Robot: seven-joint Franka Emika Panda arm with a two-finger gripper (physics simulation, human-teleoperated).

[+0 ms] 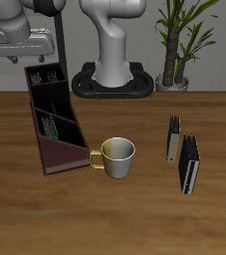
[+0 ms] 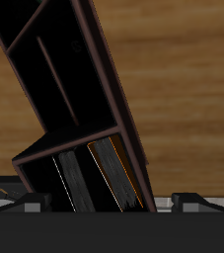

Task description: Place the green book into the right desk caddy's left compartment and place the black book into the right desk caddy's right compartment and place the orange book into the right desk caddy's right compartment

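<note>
The gripper (image 1: 23,52) hangs above the right desk caddy's (image 1: 60,149) back end, pointing down; whether it is open cannot be told. The black book (image 2: 76,183) and orange book (image 2: 116,174) stand inside.

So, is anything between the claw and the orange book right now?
Nothing visible. The orange book stands beside the black book in the right desk caddy's open-topped end compartment, the claw above it. The mug sits at the other end.

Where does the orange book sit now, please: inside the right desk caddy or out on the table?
Inside: the orange book stands on edge in the right desk caddy's end section, beside a dark book.
</note>
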